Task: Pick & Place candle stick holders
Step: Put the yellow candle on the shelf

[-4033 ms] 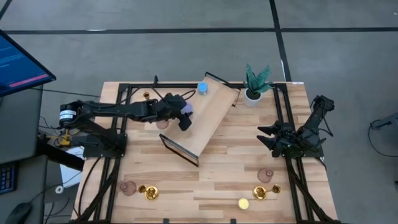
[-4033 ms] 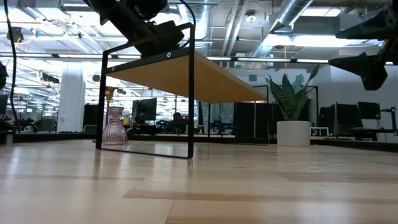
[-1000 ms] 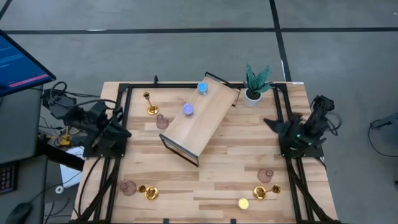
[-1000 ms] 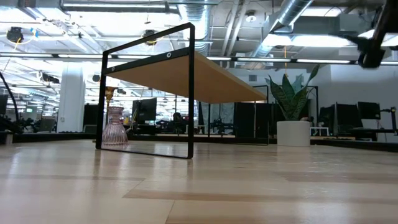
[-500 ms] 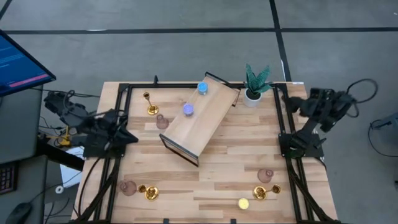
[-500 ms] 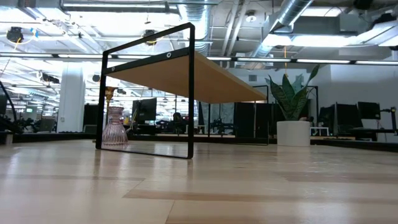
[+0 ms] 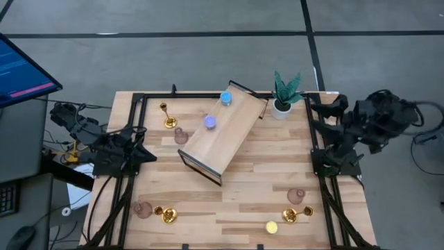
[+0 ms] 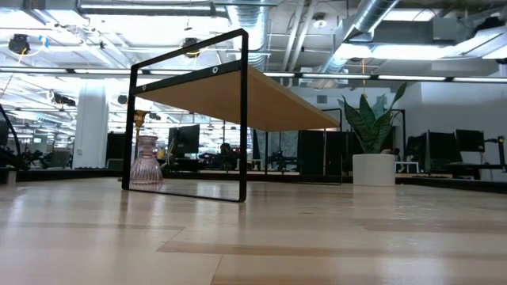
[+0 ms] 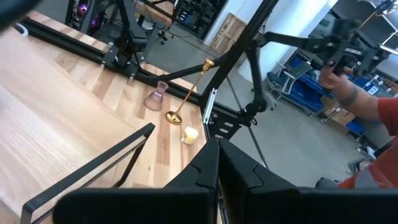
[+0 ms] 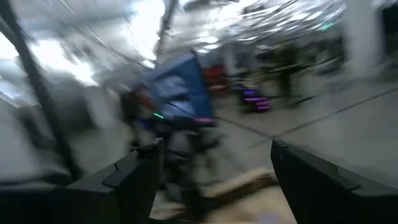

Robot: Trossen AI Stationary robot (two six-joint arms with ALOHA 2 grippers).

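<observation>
On the tilted wooden shelf [image 7: 225, 132] stand a blue holder [image 7: 225, 98] and a violet one [image 7: 209, 122]. A gold stemmed holder [image 7: 167, 117] and a pink one [image 7: 181, 135] stand on the table left of it; the pink one [image 8: 146, 170] also shows in the low view. At the near left are a pink holder [image 7: 143, 209] and a gold one [image 7: 166, 215]. At the near right are a pink [image 7: 297, 196], a gold [image 7: 291, 215] and a yellow holder [image 7: 271, 227]. My left gripper [image 7: 150, 155] is shut and empty at the left edge. My right gripper [image 7: 316, 114] is open, raised at the right edge.
A potted plant [image 7: 284, 94] stands at the far right beside the shelf. Black frame rails [image 7: 136, 125] run along both table sides. A monitor [image 7: 21, 69] stands off the left edge. In the left wrist view a person's hand [image 9: 348, 93] shows beyond the table.
My right arm has unfolded and swung up high above the table's right edge, rolling its wrist, with the gripper still open. My left arm has drawn back up to the left edge, its gripper closing. All the holders have kept their places.
</observation>
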